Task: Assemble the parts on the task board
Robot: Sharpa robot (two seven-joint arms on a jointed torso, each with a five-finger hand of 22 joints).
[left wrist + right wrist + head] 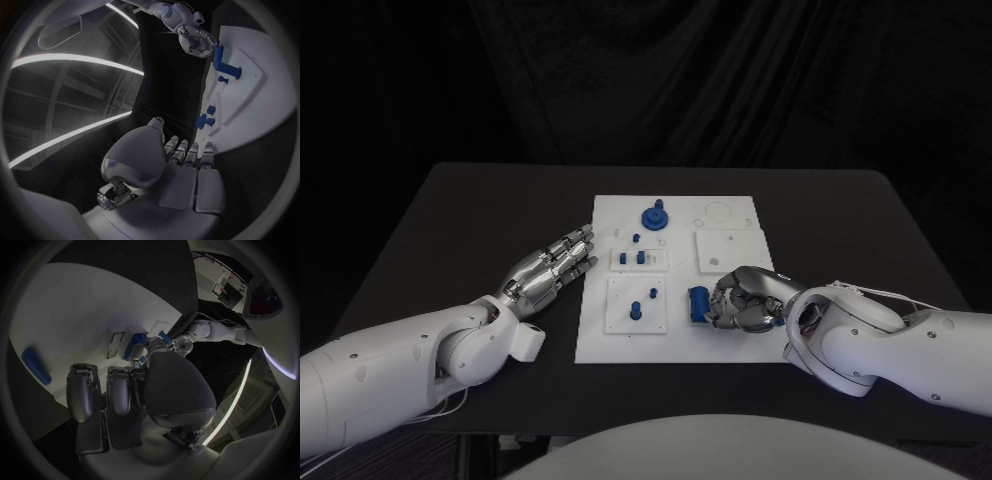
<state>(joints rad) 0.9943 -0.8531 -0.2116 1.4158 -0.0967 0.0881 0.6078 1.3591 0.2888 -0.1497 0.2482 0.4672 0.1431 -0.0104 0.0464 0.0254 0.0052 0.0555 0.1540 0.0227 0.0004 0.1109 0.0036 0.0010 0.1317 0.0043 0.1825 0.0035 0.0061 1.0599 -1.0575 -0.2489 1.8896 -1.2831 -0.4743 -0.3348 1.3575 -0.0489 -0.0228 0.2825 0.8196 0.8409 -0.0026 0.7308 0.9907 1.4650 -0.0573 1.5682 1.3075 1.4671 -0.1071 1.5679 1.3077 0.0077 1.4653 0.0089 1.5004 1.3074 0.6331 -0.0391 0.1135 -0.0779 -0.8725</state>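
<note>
1. Partly hidden under my right hand (744, 302), a blue block (697, 302) on the task board (733, 345) shows just its left side in the head view; whether my fingers actually grip it or merely touch it, I cannot tell.
2. Curled tight, that right hand sits on the board's near right area, fingers bunched against the block.
3. From the right wrist view, my own fingers (84, 390) cover much of the board beneath them, and a blue bar (35, 365) lies off to one side on the white surface.
4. Released and flat, my left hand (548, 270) hovers over the black table (473, 210) just beside the board's left edge, fingers stretched out together and pointing toward the board's far end, holding nothing.
5. Upright near the board's far edge stands a blue knob-shaped part (653, 216), with small blue pegs (639, 257) standing in the middle insert below it.
6. Nearer me, another blue peg (635, 309) stands in the left insert; the block by my right hand runs lengthwise from near edge to far.
</note>
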